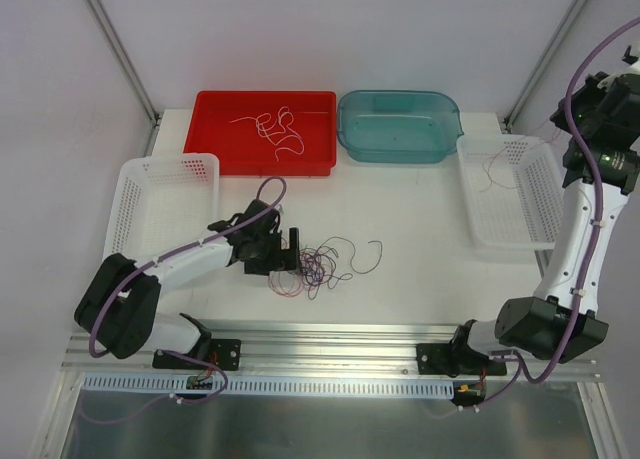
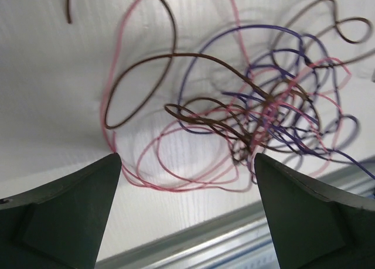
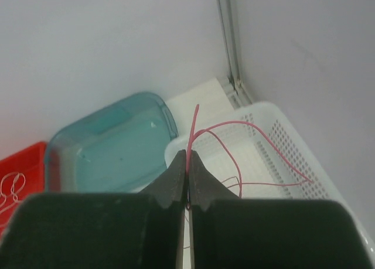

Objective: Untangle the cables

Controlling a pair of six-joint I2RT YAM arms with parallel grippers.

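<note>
While left end effector hangs wide open, empty, over tangle of hair-thin pink, purple and dark cables on white table | right end effector clamps one thin pink cable, seemingly above white perforated plastic basket | risk: grabbing several strands at once tightens knot

The desk is being lit brightly and evenly from overhead. Faint, soft shadows are being cast beside the cables, and the left gripper is being blurred at 5 and 7 o'clock.
</note>
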